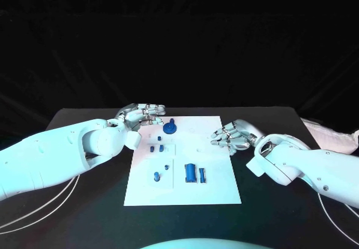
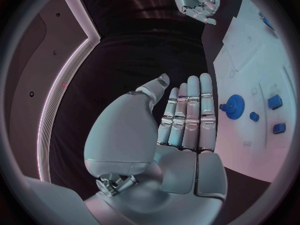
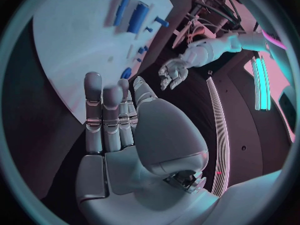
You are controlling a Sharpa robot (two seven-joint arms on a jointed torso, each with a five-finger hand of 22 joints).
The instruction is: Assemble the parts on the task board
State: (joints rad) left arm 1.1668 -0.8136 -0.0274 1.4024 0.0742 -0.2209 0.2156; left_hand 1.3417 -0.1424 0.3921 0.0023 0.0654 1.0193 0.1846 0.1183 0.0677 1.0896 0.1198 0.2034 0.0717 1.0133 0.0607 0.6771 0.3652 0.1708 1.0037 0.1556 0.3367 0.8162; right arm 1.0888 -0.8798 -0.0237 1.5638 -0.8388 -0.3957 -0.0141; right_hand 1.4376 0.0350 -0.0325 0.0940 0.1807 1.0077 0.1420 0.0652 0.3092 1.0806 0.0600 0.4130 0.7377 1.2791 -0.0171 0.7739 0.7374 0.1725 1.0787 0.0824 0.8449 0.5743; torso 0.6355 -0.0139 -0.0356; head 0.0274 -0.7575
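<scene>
1. Left hand (image 1: 142,115) hovers at the far left corner of the board (image 1: 217,187), fingers straight and side by side, nothing in it; in its wrist view the flat palm (image 2: 181,135) faces out with the fingers lined up, released.
2. Right hand (image 1: 233,137) sits at the board's right edge, near the far end, fingers loosely bent, holding nothing; its wrist view shows the palm (image 3: 112,130) with straight fingers over the board's edge, released.
3. Blue gear (image 1: 169,127) stands on the board near the far edge, just beside the left hand's fingertips, not touching as far as I can tell; also seen from the left wrist (image 2: 235,106).
4. Two small blue pegs (image 1: 157,148) stand side by side, left of the board's middle, with one more small blue piece (image 1: 161,138) just beyond them.
5. Blue block (image 1: 191,173) lies in the near half of the board, a thin blue bar (image 1: 203,175) just beside it on the right.
6. Small blue pin (image 1: 156,177) lies left of the block, apart from it.
7. Board lies flat in the middle of the black surface (image 1: 90,116); thin white cables (image 1: 45,207) trail over the surface under the left arm.
</scene>
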